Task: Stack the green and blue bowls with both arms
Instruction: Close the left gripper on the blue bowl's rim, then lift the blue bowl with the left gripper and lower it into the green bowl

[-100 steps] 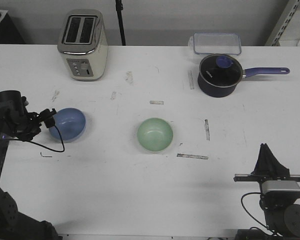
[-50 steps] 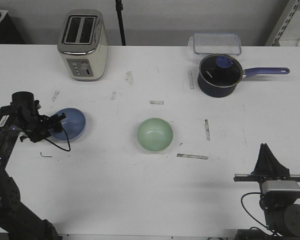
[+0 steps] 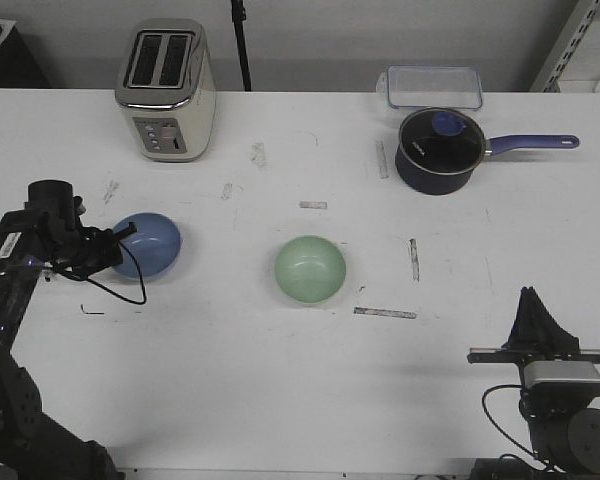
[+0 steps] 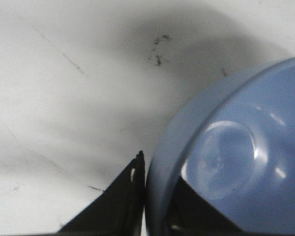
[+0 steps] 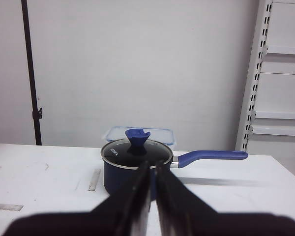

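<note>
The left gripper (image 3: 120, 240) is pinching the near-side rim of the blue bowl (image 3: 148, 245), one finger inside and one outside, over on the left side of the table (image 3: 280, 380). The green bowl (image 3: 310, 269) is sitting well apart in the middle, while the right gripper (image 5: 151, 196) is parked with its fingers nearly together, holding nothing. That thin rim grip is looking sketchy to me; the smooth bowl could tilt or slip out when it's being lifted and carried over.
</note>
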Motion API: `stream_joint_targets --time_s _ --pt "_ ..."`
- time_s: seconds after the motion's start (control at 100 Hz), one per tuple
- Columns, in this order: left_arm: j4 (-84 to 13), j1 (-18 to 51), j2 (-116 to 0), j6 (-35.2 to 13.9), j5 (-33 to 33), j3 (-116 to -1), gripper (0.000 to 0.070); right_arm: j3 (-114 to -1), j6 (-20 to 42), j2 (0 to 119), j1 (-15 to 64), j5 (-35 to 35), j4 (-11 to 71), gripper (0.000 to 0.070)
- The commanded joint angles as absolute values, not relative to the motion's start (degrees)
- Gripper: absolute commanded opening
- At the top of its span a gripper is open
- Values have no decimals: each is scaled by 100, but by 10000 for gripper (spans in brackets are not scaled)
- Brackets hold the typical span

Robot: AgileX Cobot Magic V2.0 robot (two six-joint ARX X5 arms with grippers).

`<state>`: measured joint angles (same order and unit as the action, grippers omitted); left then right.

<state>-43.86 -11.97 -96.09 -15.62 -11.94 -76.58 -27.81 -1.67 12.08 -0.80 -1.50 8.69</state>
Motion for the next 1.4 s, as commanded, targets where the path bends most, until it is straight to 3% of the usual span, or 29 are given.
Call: stream_joint_targets --time_s 0.0,0.33,0.59,0.94,1.39 --pt "-4460 -1194 -9542 -1758 -1210 -7819 1 -2766 -113 1199 -75 -150 816 16" --pt "-5140 -515 -9301 -1765 -1210 -8720 1 -2766 -113 1199 -75 -150 816 16" --pt "-4829 897 -9325 -1927 -1208 -9091 1 -2766 -113 1199 -75 -150 816 16" --pt "-4278 2711 -9909 -2523 -1212 -9264 1 -2766 -113 1199 -75 -150 816 16" --pt "-3883 3312 -10645 -2816 -1208 -9332 1 -2766 -113 1199 -75 -150 816 16"
